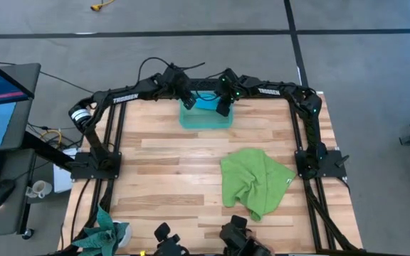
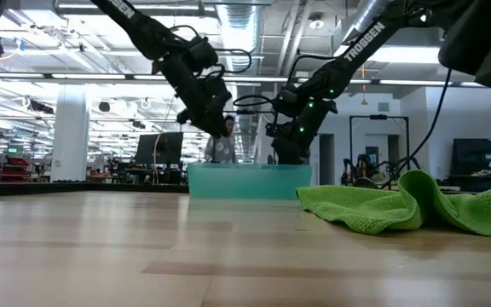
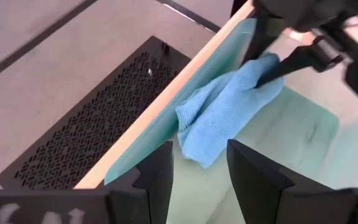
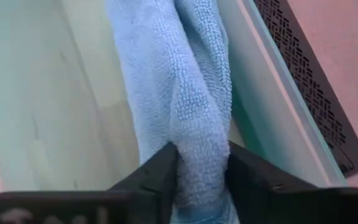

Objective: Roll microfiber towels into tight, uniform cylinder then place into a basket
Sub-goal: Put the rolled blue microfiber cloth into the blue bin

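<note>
Blue towel in basket, apparently touching both fingers of parted right claw; left claw parted, just clear.

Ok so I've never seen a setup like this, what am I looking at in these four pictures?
Two dark robot arms work at a wooden table. One picture looks straight down, one looks level across the tabletop, and two come from cameras on the wrists. Both arms reach over a teal basket at the far edge. The left hand is open above a rolled blue towel lying in it. The right hand has the same towel between its fingers. A crumpled green towel waits on the table.
</note>
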